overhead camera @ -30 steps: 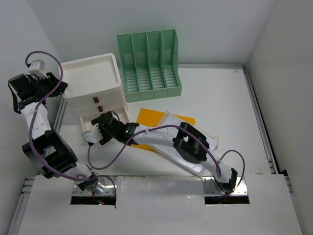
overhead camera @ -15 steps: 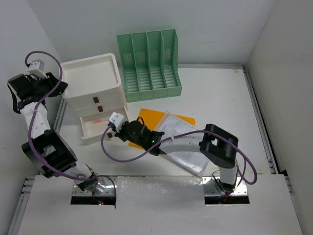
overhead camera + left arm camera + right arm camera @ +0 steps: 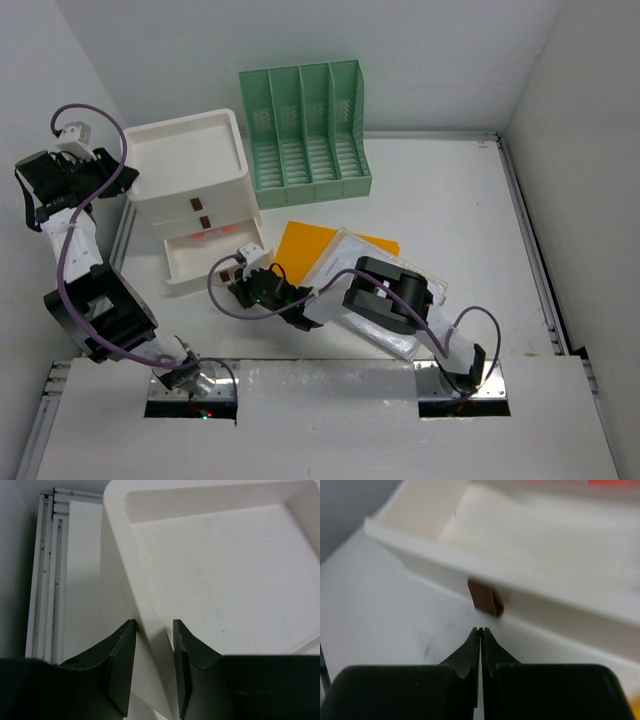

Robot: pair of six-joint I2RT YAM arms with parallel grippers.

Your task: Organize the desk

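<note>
The desk point(image 3: 450, 200) fills the floor of the view, a white top with silver rails. On its far left stands a white drawer box point(image 3: 190, 160), its bottom drawer point(image 3: 205, 255) pulled out with something red inside. The left gripper point(image 3: 152, 630) grips the left wall of the box's top tray, one finger on each side. The right gripper point(image 3: 480, 630) is pinched closed on nothing, its tips just short of the drawer's brown handle point(image 3: 485, 600). Further back stands a green file rack point(image 3: 305, 130). Nearer lies an orange folder point(image 3: 300, 245), partly under a clear sleeve of papers point(image 3: 395, 340).
</note>
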